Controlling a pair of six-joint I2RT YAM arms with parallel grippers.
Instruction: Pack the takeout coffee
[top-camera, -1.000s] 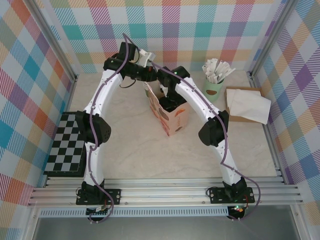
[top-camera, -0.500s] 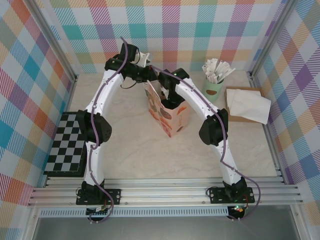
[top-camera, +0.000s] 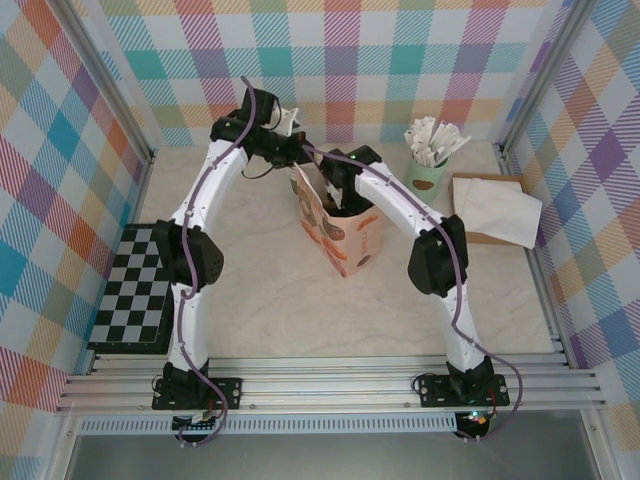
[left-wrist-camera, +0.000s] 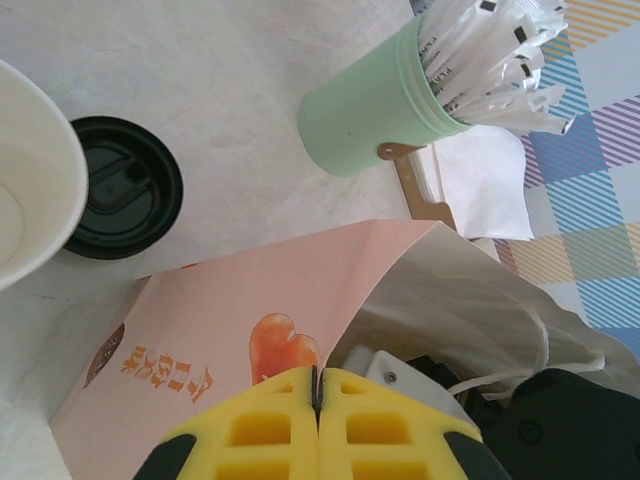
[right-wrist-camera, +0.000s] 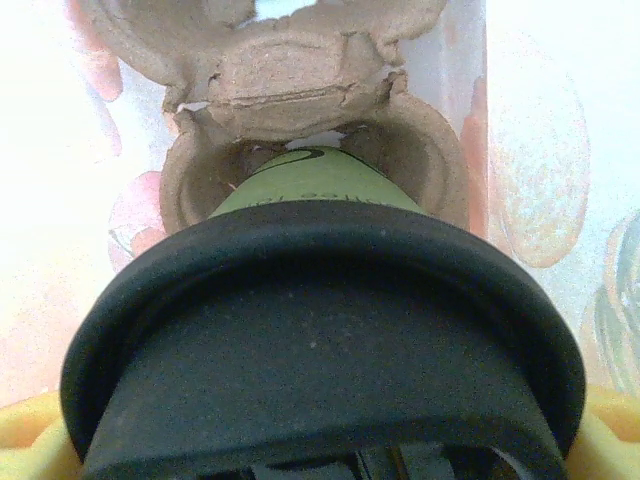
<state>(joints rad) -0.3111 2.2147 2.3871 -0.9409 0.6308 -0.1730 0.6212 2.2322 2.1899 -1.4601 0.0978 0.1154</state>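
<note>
Left hand stays pinched shut on the rim of the pink paper bag. Right hand, gripping the black-lidded olive-green paper cup, has reached deeper into the bag, above a brown pulp carrier.

The paper bag stands in the middle of the bench, and its mouth is taken. The right arm reaches down it, and the takeout coffee clasped in the right pincer spans nearly the whole shaft, leaving slim gaps to the walls. Below sits the pulp carrier. The left pincer, jaws together, pinches the bag's rim and blocks that side. Beyond the bag a loose black lid and a white cup lie close together. The mint mug and napkin tray crowd the far right. In front of the bag the bench lies open, up to the checkerboard on the left.
</note>
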